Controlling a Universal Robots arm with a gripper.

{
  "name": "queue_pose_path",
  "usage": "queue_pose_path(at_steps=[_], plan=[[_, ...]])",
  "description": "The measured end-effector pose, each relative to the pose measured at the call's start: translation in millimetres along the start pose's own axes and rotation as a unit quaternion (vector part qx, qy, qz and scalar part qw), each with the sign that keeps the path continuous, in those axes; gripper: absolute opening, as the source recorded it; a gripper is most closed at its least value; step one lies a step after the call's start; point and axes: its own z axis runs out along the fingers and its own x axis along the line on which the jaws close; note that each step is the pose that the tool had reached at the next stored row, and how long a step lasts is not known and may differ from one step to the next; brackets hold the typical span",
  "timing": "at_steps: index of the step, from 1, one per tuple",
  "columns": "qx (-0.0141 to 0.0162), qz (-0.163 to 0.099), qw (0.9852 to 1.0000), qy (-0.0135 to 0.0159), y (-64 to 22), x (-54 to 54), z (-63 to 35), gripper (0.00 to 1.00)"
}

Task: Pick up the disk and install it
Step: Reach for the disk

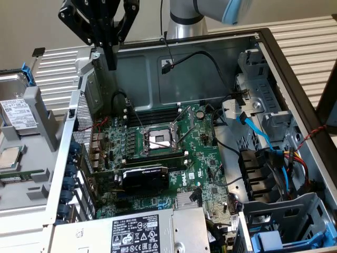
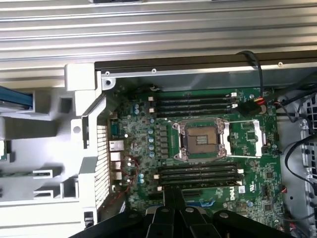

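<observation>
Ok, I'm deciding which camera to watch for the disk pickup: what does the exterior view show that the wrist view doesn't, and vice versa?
Exterior view: the disk in its blue frame, on a grey holder outside the case at the exterior view's left, and the power supply. Wrist view: a straight-down look at memory slots on both sides of the processor socket. Shared: that empty socket and the shut end effector, holding nothing.
</observation>
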Motion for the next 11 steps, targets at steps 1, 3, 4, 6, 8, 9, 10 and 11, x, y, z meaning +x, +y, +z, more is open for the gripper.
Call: queue_pose_path(at_steps=[1,3,4,6,8,9,10,11], plan=[[0.0007,0.000,1.0000,-0.0003,2.0,2.0,0.1,0.11],[0.0024,0.000,1.0000,-0.0006,5.6,6.2,0.2,0.11],[0.0029,0.000,1.0000,-0.0006,7.1,9.0,0.2,0.11],[0.0032,0.000,1.0000,-0.0006,8.6,16.4,0.1,0.11],[0.0032,0.000,1.0000,-0.0007,8.8,24.5,0.0,0.11],[0.0032,0.000,1.0000,-0.0007,8.8,29.0,-0.1,0.11],[0.0032,0.000,1.0000,-0.0007,8.7,33.4,-0.2,0.11],[0.0031,0.000,1.0000,-0.0007,8.5,38.1,-0.2,0.11]])
